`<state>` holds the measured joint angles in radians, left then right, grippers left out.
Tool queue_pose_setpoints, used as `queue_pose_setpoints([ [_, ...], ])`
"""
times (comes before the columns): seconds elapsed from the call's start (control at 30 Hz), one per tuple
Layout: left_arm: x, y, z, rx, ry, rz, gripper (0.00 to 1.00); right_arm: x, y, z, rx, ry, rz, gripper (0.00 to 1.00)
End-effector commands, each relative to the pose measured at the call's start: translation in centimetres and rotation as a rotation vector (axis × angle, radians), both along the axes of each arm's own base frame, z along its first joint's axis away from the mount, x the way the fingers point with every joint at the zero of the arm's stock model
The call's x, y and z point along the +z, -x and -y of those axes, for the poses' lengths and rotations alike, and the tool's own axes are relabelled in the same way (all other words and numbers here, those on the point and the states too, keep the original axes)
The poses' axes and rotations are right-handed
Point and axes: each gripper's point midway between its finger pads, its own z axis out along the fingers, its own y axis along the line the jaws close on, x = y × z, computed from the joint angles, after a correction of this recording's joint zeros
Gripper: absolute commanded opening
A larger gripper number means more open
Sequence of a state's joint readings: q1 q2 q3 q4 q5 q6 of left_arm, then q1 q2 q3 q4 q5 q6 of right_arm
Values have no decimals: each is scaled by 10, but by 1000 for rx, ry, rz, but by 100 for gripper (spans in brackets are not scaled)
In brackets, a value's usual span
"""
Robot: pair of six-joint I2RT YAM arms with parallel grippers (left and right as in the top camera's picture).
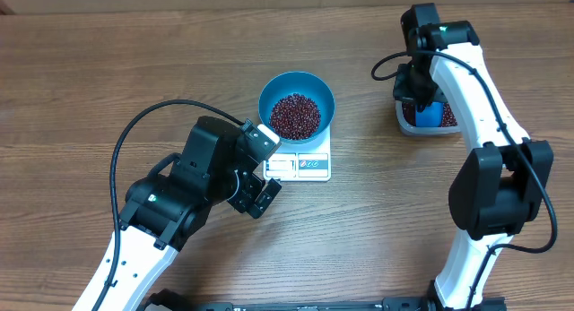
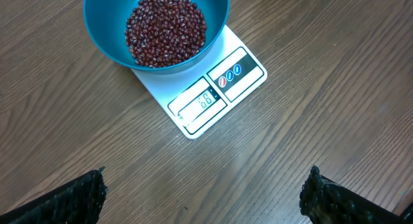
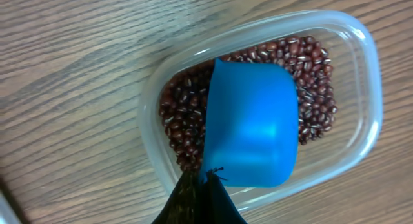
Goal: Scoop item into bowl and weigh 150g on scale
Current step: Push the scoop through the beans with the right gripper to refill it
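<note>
Heap of beans (image 1: 295,116) in teal bowl (image 1: 269,89) atop white scale (image 1: 309,165) mid-table, more in clear tub (image 3: 361,69) far R, where R gripper (image 3: 205,195) fingers pinch blue scoop (image 3: 251,124); L gripper (image 1: 262,196) spread wide, empty, near scale.

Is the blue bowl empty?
No, the teal bowl holds a heap of dark red beans as it sits on the white scale.
</note>
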<state>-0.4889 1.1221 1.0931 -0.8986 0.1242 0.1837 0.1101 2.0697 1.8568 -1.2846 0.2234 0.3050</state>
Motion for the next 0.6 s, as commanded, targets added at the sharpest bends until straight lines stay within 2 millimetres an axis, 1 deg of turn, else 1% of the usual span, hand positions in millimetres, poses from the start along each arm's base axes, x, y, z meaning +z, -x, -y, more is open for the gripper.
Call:
queue_pose_setpoints([
  [0.0,5,-2,2,-12,11,11,100,-7,-5,-15,28,-111,-2,4],
  [0.17,5,-2,2,-12,11,11,99,-8,-8,-13,38,-164,5,4],
  [0.3,5,-2,2,-11,11,10,100,-8,-9,-5,15,-191,8,4],
  [0.43,5,-2,2,-12,11,11,99,-7,-9,-1,34,-248,7,4],
  [0.57,5,-2,2,-12,11,10,100,-7,-9,10,9,-255,9,4],
])
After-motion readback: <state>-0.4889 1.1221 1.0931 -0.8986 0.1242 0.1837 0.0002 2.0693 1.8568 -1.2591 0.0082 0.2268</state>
